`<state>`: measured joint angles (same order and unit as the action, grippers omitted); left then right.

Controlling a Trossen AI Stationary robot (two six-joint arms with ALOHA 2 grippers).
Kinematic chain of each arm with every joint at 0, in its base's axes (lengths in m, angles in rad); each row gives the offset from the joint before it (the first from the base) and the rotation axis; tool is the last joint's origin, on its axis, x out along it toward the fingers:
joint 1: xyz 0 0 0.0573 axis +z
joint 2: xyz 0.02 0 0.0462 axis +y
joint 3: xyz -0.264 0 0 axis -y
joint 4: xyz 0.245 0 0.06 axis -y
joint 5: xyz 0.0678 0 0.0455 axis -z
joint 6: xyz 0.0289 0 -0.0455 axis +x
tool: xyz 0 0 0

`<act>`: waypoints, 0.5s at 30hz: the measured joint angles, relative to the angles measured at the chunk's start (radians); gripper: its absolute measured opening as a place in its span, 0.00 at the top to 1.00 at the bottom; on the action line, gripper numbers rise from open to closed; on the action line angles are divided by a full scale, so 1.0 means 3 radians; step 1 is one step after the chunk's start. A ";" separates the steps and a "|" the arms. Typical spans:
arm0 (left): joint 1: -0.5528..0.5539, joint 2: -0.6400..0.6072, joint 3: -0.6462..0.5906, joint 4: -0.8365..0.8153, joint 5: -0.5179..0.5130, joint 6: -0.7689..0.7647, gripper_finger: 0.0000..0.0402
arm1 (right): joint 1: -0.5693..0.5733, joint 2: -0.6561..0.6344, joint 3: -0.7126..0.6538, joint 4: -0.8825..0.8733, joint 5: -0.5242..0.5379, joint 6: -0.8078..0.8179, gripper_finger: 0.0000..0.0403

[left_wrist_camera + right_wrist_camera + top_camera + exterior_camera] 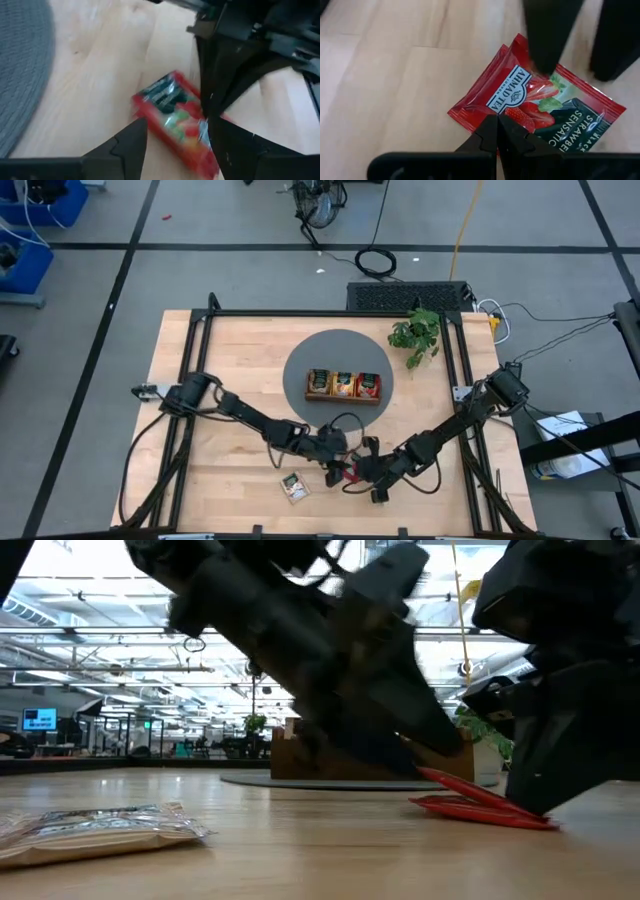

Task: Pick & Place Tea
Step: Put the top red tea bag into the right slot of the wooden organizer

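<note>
Red tea sachet (540, 107): flat, roughly square, strawberry print with a dark lower panel, lying on the bare wood of the table (200, 360) near its front edge, in front of the grey round mat (300, 360) and between the two grippers; a second red edge shows beneath it, so there may be two stacked. Left gripper (172, 137): fingers spread, straddling the sachet, one to each side of it; no grip on it is visible. Right gripper (499, 131): fingers pressed together, tips at the sachet's near edge; whether they pinch the foil cannot be told. Cream-white sachet (294, 486): lying flat on the wood just to the left of the red one, apart from both grippers. Wooden tray (343, 397): on the mat, three compartments each holding sachets, dark-green-topped, orange-yellow and red. Small potted plant (417, 335): standing on the table beside the mat, at the back right.
</note>
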<state>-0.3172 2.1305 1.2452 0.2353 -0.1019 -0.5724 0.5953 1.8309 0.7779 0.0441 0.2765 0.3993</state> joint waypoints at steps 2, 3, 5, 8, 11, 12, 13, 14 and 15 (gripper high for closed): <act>0.0005 0.0092 0.0094 -0.0037 0.0006 0.0006 0.47 | -0.0017 0.0001 -0.0017 0.0036 0.0023 -0.0002 1.00; 0.0011 0.0123 0.0131 -0.0130 0.0040 0.0007 0.47 | -0.0022 0.0002 -0.0031 0.0065 0.0041 -0.0004 1.00; 0.0021 0.0229 0.0274 -0.0136 0.0097 0.0005 0.47 | -0.0026 0.0000 -0.0085 0.0158 0.0048 0.0002 1.00; 0.0033 0.0325 0.0422 -0.0265 0.0162 0.0031 0.47 | -0.0031 0.0000 -0.0166 0.0290 0.0044 0.0010 1.00; 0.0039 0.0358 0.0500 -0.0340 0.0199 0.0107 0.47 | -0.0031 -0.0001 -0.0214 0.0327 0.0035 0.0029 1.00; 0.0039 0.0359 0.0510 -0.0347 0.0203 0.0136 0.47 | -0.0031 -0.0001 -0.0223 0.0339 0.0033 0.0030 1.00; 0.0041 0.0359 0.0511 -0.0348 0.0202 0.0159 0.47 | -0.0031 -0.0001 -0.0228 0.0350 0.0030 0.0033 1.00; 0.0040 0.0359 0.0511 -0.0349 0.0200 0.0184 0.47 | -0.0031 -0.0001 -0.0231 0.0355 0.0030 0.0034 1.00; 0.0039 0.0359 0.0511 -0.0346 0.0199 0.0204 0.47 | -0.0031 -0.0001 -0.0231 0.0355 0.0029 0.0034 1.00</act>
<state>-0.3054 2.2383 1.3987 0.1315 -0.0422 -0.5111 0.5861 1.8305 0.7086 0.1505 0.2852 0.4095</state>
